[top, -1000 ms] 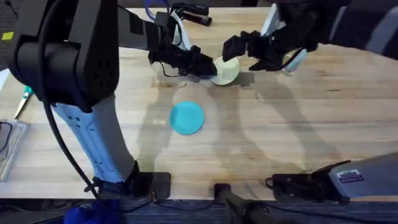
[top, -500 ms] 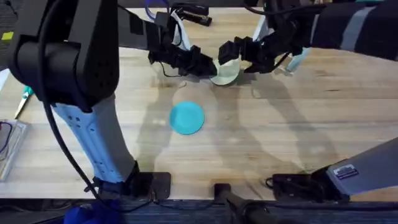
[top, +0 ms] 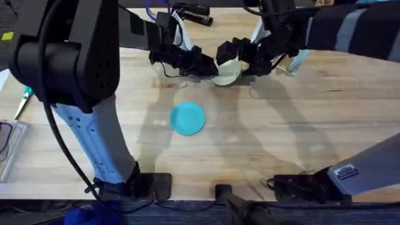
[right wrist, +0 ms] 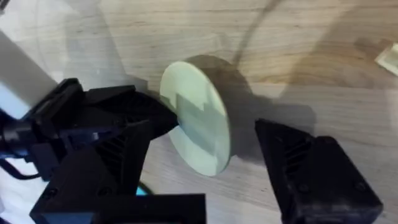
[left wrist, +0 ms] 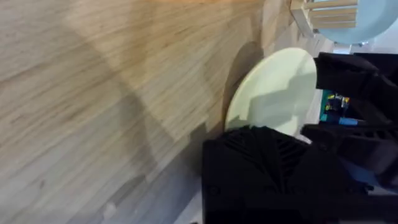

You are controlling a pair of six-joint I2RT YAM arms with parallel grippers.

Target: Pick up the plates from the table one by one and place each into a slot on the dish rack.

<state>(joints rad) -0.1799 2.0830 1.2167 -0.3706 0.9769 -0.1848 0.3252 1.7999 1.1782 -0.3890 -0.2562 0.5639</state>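
Left tool [top: 209, 67] clamps cream plate [top: 227, 72] upright; right tool [top: 240, 57] wide; no legible writing.

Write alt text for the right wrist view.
A pale cream plate stands on edge on the wooden table, gripped by the left claw. The right claw's open fingers flank the plate without touching it.

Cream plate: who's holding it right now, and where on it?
The left gripper grips the cream plate at its rim, tilted on edge. The right gripper straddles its opposite rim, open, not yet clamped.
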